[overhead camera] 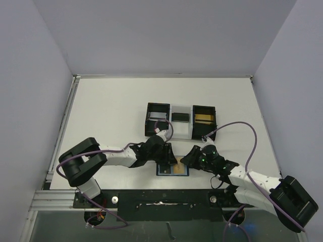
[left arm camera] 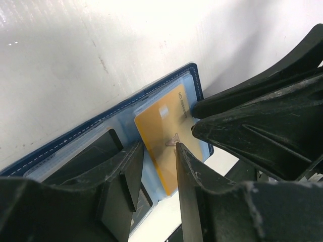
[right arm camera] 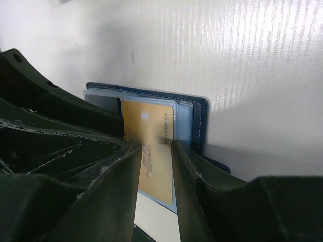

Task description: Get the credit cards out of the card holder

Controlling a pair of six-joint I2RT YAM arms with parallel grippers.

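Lying beneath right claw point(right arm camera: 155, 147): gold card point(right arm camera: 147, 125)

Bright, even overhead light; soft shadows; wrist foregrounds blurred (mild glare).

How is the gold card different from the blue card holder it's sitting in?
The gold card is yellow-gold; the card holder is dark blue with pale stitching. The gold card is smaller, covering part of one half of the card holder. The gold card sits in a clear pocket; the card holder lies open on the table. Both are flat rectangles.
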